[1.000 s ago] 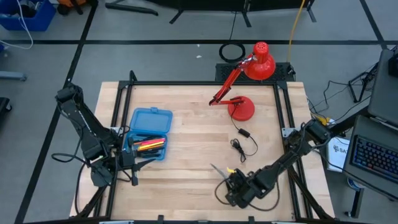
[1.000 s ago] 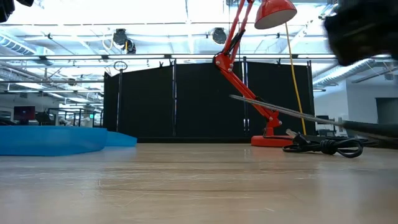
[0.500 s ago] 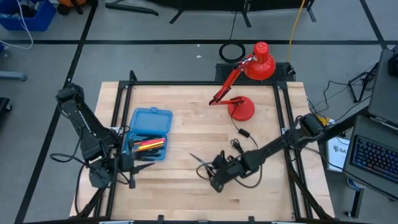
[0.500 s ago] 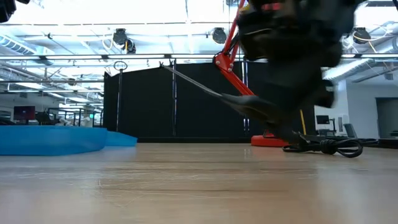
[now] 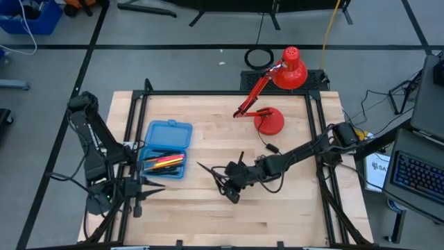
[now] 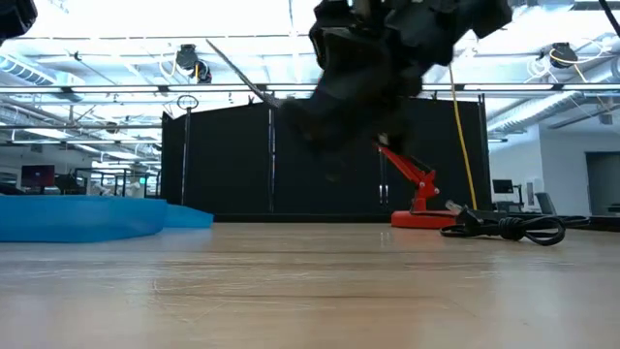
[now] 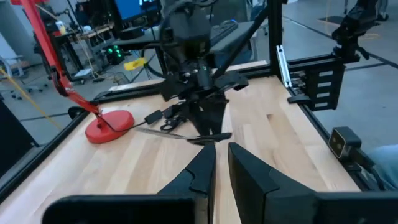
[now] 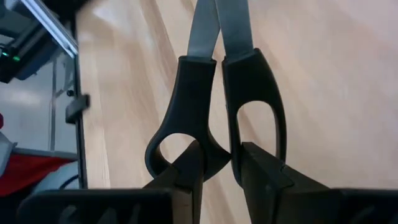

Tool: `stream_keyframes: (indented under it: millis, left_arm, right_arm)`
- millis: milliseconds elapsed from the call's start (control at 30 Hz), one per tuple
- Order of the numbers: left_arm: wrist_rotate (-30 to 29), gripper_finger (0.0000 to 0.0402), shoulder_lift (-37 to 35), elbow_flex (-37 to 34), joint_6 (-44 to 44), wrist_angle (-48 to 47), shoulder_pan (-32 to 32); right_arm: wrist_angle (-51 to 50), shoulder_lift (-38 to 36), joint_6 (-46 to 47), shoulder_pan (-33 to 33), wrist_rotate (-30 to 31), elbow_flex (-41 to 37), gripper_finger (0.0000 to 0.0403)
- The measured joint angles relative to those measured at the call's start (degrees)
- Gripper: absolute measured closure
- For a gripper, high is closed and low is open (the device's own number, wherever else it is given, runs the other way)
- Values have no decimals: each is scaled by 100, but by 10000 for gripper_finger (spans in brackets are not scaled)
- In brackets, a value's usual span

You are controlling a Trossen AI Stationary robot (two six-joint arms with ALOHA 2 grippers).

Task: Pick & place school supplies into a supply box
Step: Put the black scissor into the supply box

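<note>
The right gripper (image 5: pixel 231 186) hangs over the middle of the table (image 5: pixel 208 215), to the right of the box (image 5: pixel 166 148) and a fair way short of it. It has a pair of scissors (image 8: pixel 217 93) by the dark handles: in the right wrist view its two fingers (image 8: pixel 186 168) pinch close together on the adjoining rims of both handle loops, with the steel blades running away from the wrist, shut against each other. In the high view the blades (image 5: pixel 207 171) point toward the box. From table height the scissors are well clear of the wood, the blade tip (image 6: pixel 228 63) angled upward.

The box lies open near the table's left edge, blue lid folded back on the far side. Its tray holds a bundle of pens (image 5: pixel 165 162) lying lengthwise: black, orange, pink and yellow.

The left gripper (image 5: pixel 142 188) waits just on the near side of the box, off its near-left corner, by the table's left rail. Its fingers (image 7: pixel 205 168) stand nearly together with only a thin slot between them and nothing in it.

Right of the box and farther back stands a red lamp (image 5: pixel 269 121), its head (image 5: pixel 291 71) beyond the table's far edge. Its black cable (image 5: pixel 272 160) lies coiled on the wood between the lamp base and the right gripper.
</note>
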Motion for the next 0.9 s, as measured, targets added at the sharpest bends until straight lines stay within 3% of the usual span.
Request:
stream_keyframes:
  millis: [300, 467, 567, 767, 900]
  left_arm:
    - [-252, 353, 0, 2, -5, 6, -252]
    - [-665, 353, 0, 2, -285, -11, -115]
    - [-601, 353, 0, 2, -525, -13, 44]
    - [-247, 353, 0, 4, -698, 275, 378]
    - [-367, 353, 0, 4, -697, 327, 775]
  right_arm:
    - [903, 70, -1083, -270, 195, 1, 333]
    - [1254, 103, -1870, -208, 1489, 2, 333]
    - [1302, 103, -2291, -125, 2394, 2, 333]
    - [1254, 103, -2524, -114, 3123, 2, 333]
    - [1272, 103, -2797, -114, 3575, 2, 333]
